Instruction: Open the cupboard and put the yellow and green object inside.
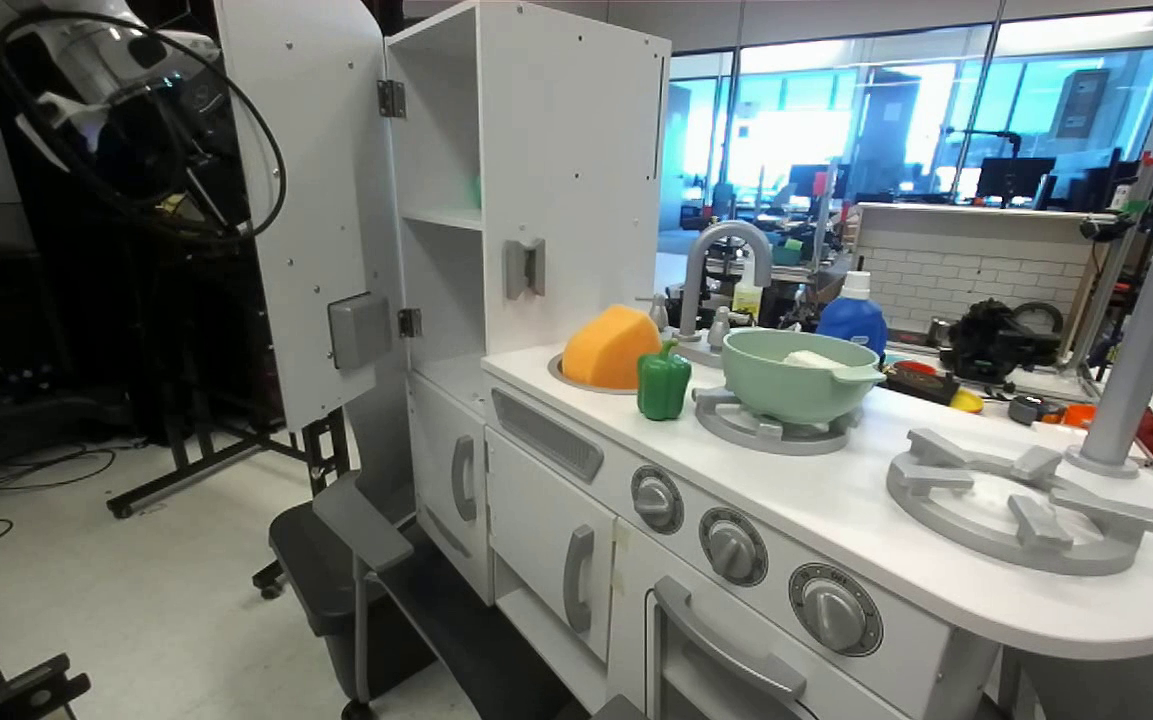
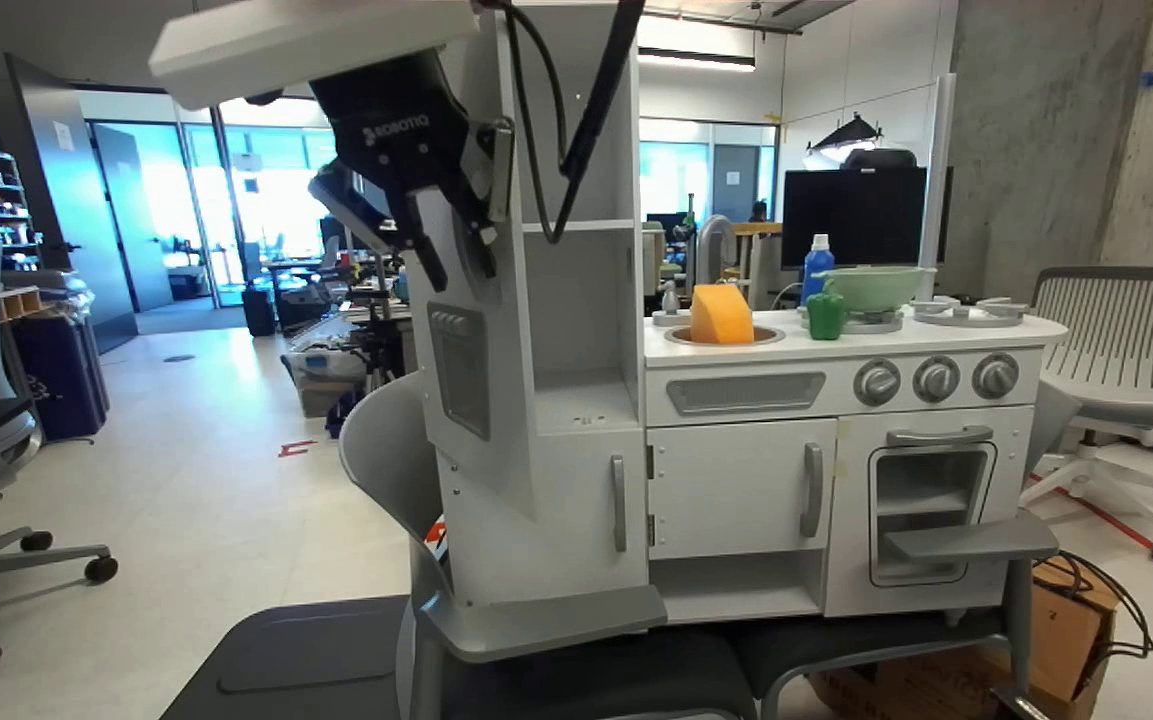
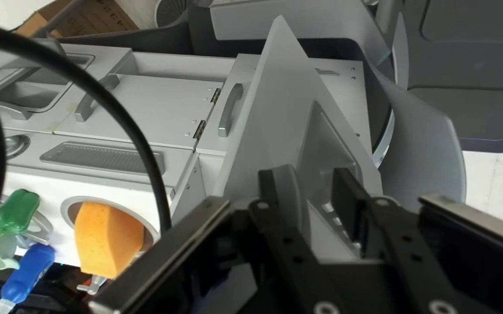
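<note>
Evidently, I find the cupboard door (image 1: 321,185) open; my claw (image 3: 305,185) stands parted, gripping nothing visible. Loading outstanding: yellow lump (image 1: 610,350) (in the sink (image 2: 769,336)) and green pepper (image 1: 663,384), right of it.

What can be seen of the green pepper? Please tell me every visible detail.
The green pepper is bright green, with lobed sides and a short curved stem on top. Its surface looks like slightly shiny plastic. It stands upright on the white counter, near the grey burner that bears the pale-green bowl, and apart from the round sink. I cannot tell whether it touches the burner.
</note>
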`<state>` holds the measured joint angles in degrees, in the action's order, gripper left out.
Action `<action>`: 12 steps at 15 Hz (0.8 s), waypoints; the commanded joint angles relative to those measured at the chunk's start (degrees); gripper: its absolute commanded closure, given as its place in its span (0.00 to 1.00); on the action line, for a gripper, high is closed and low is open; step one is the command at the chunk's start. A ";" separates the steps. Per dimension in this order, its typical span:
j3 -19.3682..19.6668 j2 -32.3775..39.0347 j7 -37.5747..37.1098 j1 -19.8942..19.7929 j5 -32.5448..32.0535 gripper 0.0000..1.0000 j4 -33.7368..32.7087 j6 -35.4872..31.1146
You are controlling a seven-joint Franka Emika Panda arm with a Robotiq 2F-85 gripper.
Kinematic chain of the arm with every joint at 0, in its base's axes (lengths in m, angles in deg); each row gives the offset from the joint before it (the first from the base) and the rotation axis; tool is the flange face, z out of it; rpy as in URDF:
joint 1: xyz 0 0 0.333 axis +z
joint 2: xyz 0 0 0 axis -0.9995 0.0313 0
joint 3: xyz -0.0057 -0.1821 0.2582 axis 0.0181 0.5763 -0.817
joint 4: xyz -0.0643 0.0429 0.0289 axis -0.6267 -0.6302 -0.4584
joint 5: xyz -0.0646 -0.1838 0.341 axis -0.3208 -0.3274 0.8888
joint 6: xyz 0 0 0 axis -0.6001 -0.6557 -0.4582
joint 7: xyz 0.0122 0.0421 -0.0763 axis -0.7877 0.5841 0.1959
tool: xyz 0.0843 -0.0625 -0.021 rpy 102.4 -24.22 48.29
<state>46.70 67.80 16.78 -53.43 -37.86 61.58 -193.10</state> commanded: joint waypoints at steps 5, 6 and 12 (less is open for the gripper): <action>-1.76 2.97 6.31 0.36 5.08 0.02 -3.57 -0.12; -2.26 2.37 8.16 0.60 6.10 0.00 -3.91 0.86; -5.54 -2.59 19.80 2.47 12.87 0.00 -5.01 4.76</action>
<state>42.33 68.42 30.58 -52.15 -28.43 57.55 -192.15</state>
